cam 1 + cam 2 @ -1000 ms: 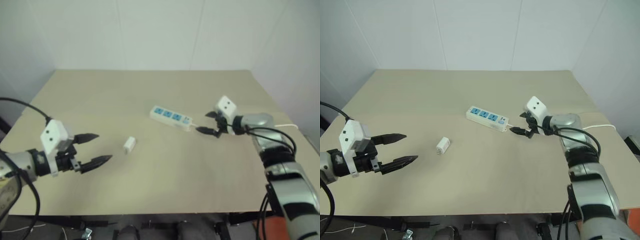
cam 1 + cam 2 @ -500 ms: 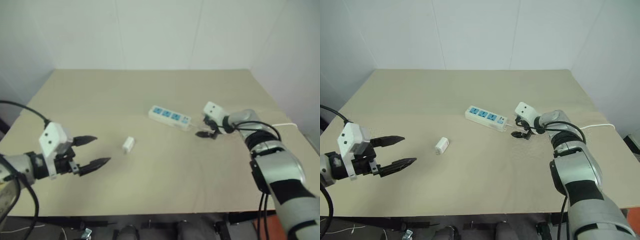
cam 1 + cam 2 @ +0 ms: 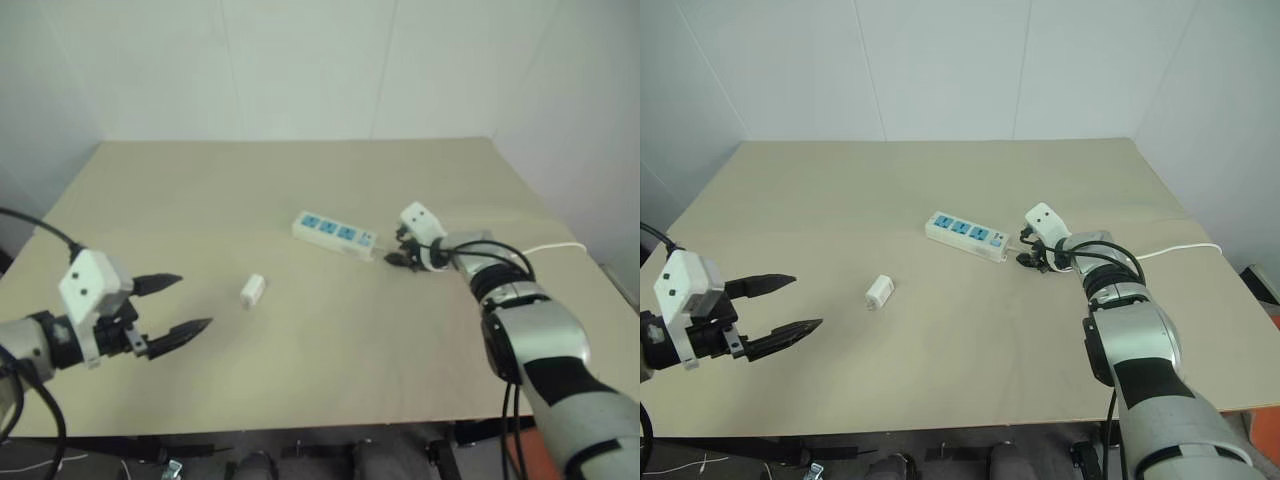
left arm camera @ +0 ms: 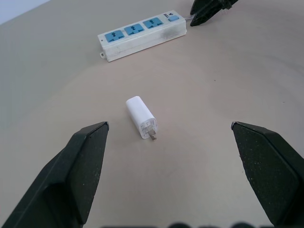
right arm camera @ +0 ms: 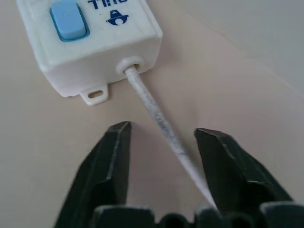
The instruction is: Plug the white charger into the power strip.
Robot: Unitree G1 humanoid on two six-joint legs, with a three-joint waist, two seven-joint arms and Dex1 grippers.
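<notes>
At picture centre our right end effector (image 5: 161,137) straddles the power strip (image 3: 967,236) cable (image 5: 161,126), half-closed – we should pinch gently – left end effector (image 4: 168,137) wide before the white charger (image 4: 141,117).

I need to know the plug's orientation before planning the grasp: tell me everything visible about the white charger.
The white charger is a small, smooth, rounded rectangular block that looks like plastic, with short metal prongs at one end. It lies flat on its side on the tan table, alone, between the power strip and the left gripper. Its prong end points toward that gripper, its plain end toward the strip. Only the table touches it; the left gripper's open fingers are clear of it.
</notes>
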